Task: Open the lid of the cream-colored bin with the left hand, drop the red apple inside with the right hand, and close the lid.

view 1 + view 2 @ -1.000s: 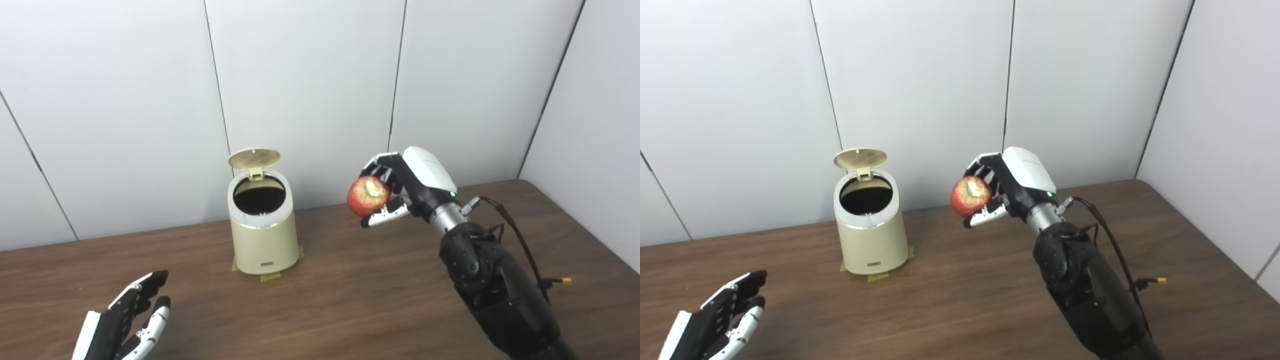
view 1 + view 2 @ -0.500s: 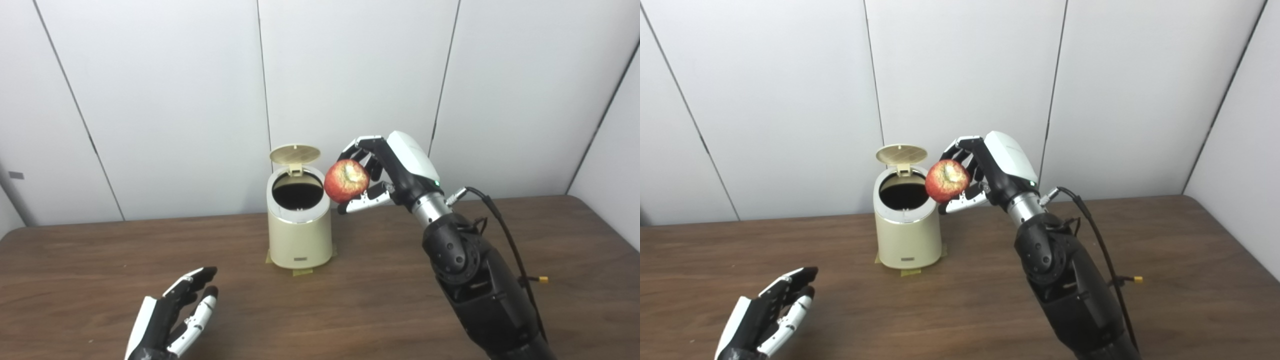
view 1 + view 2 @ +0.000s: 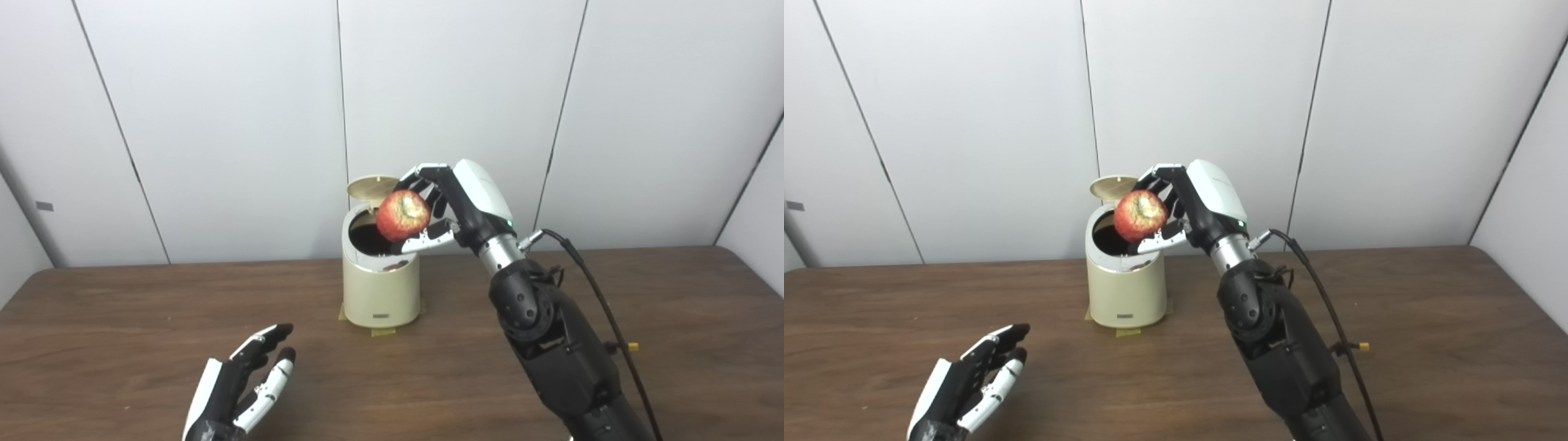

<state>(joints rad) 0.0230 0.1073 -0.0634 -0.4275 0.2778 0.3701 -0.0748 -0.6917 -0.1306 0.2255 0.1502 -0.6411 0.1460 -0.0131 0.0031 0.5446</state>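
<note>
Now that the right hand (image 3: 456, 205) has carried the red apple (image 3: 403, 215), gripped in its fingers, over the cream-colored bin (image 3: 381, 288), whose lid (image 3: 371, 185) stands raised, release looks due. Well apart, the left hand (image 3: 239, 386) hovers empty, fingers spread, above the table (image 3: 122, 343).

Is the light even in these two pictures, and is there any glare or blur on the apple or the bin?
Left eye view: soft, even light, with weak shadows on the table; the red apple in the right hand is sharp, its pale top lit. Right eye view: the same; the bin shows a faint red reflection on its shiny rim and a dark inside; no strong glare.
</note>
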